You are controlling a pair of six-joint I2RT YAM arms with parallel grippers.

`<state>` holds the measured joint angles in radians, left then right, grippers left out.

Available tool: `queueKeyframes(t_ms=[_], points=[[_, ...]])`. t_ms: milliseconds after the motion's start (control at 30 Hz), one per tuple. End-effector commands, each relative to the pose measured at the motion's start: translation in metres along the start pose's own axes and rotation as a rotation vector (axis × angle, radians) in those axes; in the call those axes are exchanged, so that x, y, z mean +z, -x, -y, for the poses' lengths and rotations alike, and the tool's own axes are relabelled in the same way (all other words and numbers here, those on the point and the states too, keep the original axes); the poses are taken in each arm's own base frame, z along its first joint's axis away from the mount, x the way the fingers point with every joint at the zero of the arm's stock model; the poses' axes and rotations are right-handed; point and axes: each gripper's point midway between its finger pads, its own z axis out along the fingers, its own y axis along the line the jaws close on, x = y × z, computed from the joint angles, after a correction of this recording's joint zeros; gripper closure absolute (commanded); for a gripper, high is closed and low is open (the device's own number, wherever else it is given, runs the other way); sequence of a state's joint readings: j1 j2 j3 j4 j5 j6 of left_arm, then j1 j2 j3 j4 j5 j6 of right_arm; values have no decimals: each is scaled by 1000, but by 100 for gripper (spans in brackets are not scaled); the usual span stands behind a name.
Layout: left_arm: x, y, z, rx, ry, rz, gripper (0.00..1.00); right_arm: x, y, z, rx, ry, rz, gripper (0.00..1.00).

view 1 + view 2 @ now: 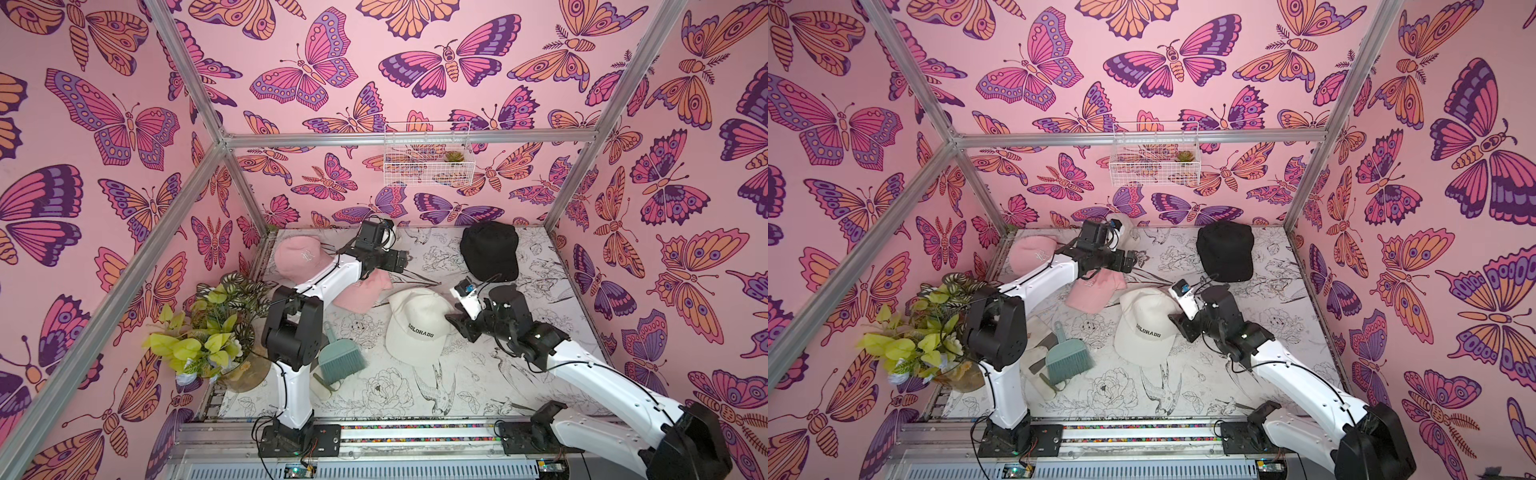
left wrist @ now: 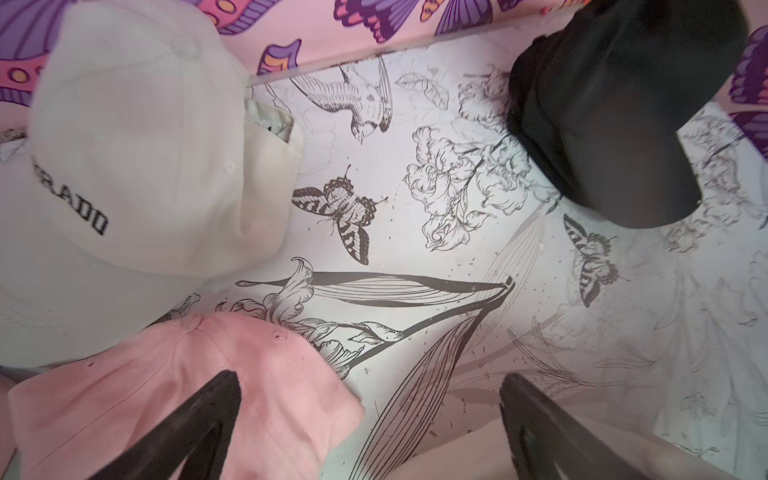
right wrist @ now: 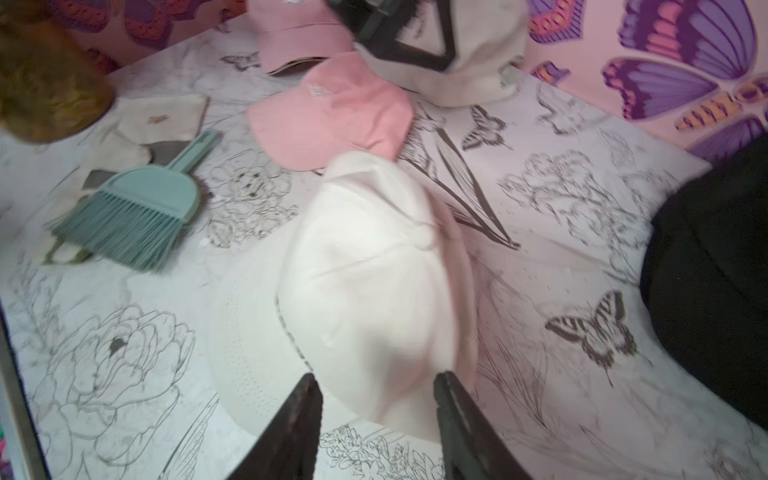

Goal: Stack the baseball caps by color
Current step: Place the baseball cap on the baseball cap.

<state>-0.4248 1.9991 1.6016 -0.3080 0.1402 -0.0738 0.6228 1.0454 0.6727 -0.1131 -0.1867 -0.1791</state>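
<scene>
At centre, loose pink cap [image 1: 365, 296], brim toward near-left, just under left gripper [image 1: 400, 261], jaws wide apart and empty. Second pink cap [image 1: 300, 257] at far left, closest to this same arm. Right gripper [image 3: 376, 395] partly apart beside right side of cream COLORADO cap [image 3: 374, 282]; no clear pinch. Probably needs only a short reach left.

**Two matching arms.** The left arm [image 1: 332, 276] and right arm [image 1: 602, 380] have glossy white link shells set between blocky black joint housings [image 1: 293, 332]. Thin black cables [image 1: 254, 432] run along the shells and loop at the feet. Each arm is mounted on a black base plate [image 1: 332, 440]. The left end effector [image 2: 370, 428] and right end effector [image 3: 376, 428] each have paired dark, tapering fingers [image 2: 195, 424]. A small module [image 1: 468, 289] at the right wrist appears blue-marked.
</scene>
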Motion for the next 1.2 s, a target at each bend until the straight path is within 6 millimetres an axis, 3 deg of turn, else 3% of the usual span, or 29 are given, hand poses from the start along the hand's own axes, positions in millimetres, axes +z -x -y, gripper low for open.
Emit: queueKeyframes(t_ms=[0, 167, 300, 500, 633, 700, 867, 967, 1167], points=[[11, -16, -6, 80, 32, -109, 0, 3, 2, -31, -256, 98, 37, 56], [25, -27, -3, 157, 17, -198, 0, 16, -16, -74, -440, 243, -66, 62], [37, -37, 1, 200, -9, -251, 0, 24, -43, -99, -584, 325, -184, 64], [58, -42, 4, 206, -47, -296, 0, 42, -64, -129, -727, 384, -259, 68], [66, -47, 9, 194, -83, -318, 0, 69, -58, -117, -713, 256, -283, 74], [69, -58, 9, 178, -87, -347, 0, 79, -56, -109, -697, 223, -307, 77], [70, -83, 7, 152, -89, -404, 0, 100, -81, -93, -773, 192, -452, 92], [69, -88, 4, 153, -73, -418, 0, 103, -82, -85, -765, 212, -497, 100], [66, -98, 2, 158, -68, -439, 0, 103, -80, -67, -775, 181, -531, 100]])
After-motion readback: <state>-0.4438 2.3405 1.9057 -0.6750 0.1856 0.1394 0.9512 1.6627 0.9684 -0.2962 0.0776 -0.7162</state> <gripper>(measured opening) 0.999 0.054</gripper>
